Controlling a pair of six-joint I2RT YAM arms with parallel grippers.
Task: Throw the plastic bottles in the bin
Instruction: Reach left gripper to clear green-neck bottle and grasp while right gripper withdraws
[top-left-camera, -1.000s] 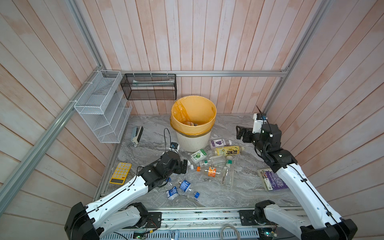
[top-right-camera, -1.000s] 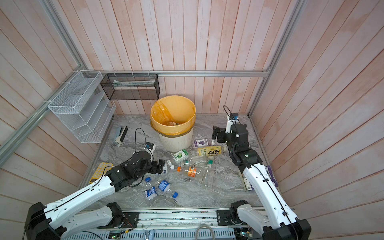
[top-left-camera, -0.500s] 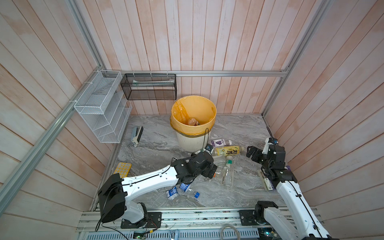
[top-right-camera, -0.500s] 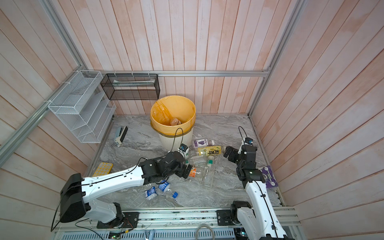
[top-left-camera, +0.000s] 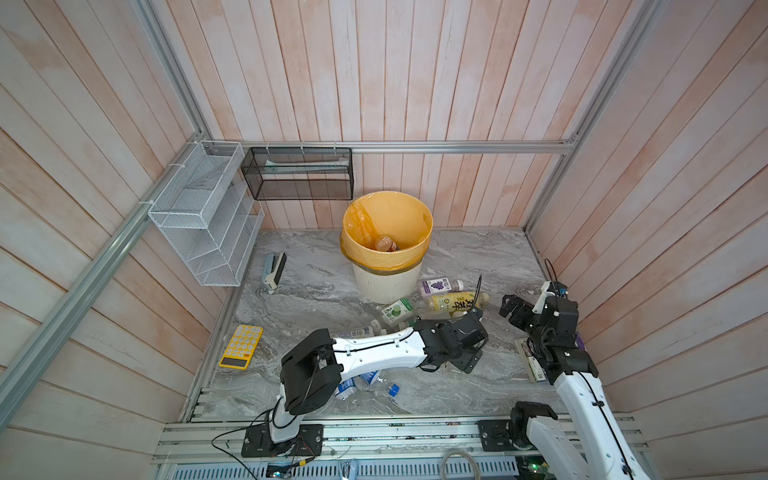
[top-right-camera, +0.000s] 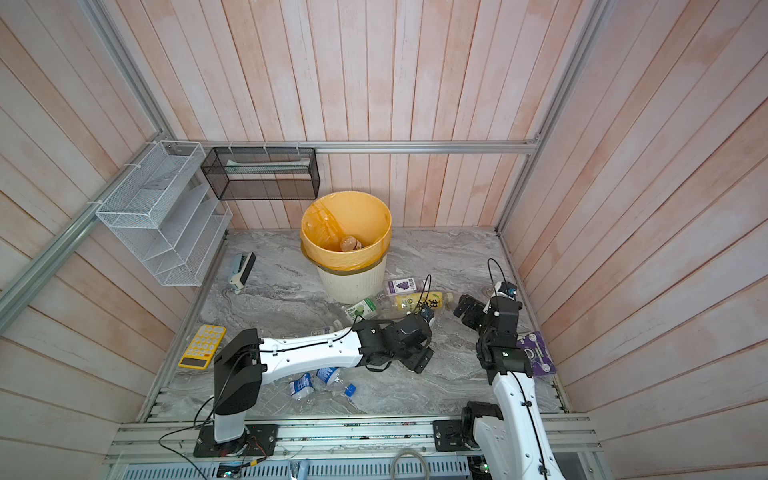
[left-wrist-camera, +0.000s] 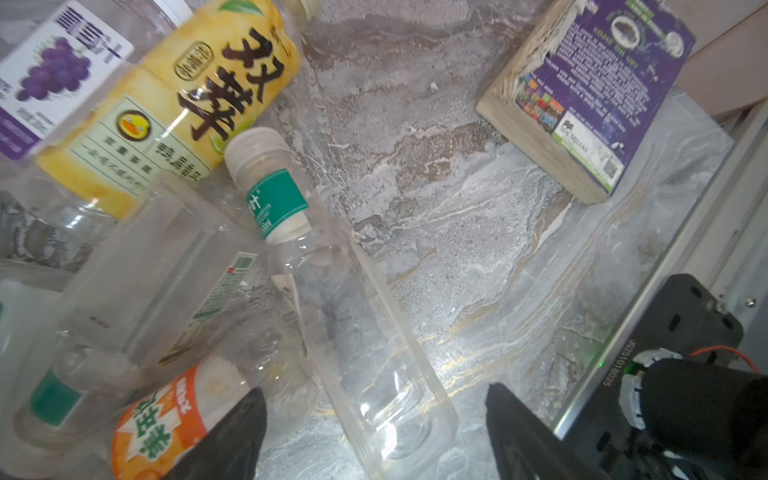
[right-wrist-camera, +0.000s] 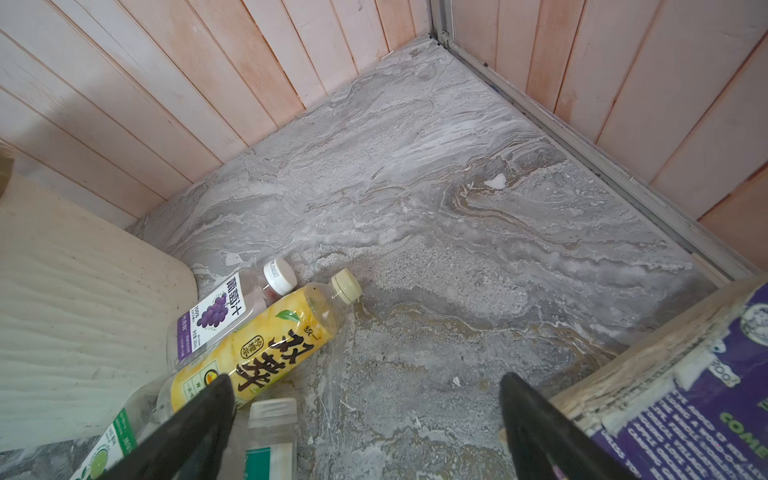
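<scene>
The left gripper hangs low over the grey marble table, among the plastic bottles. Its 2 black fingers stand apart, 1 on each side of the bottom end of a clear bottle with a white cap and a green band. They do not squeeze it. An orange-label bottle lies just beside 1 finger.

The yellow-label bottle and the purple grape bottle lie side by side, touching, near the foot of the bin. 1 brown bottle lies inside the bin. 2 blue-label bottles lie near the left arm's base.

The right gripper hangs near the purple book. Its fingers are wide apart and hold nothing.
</scene>
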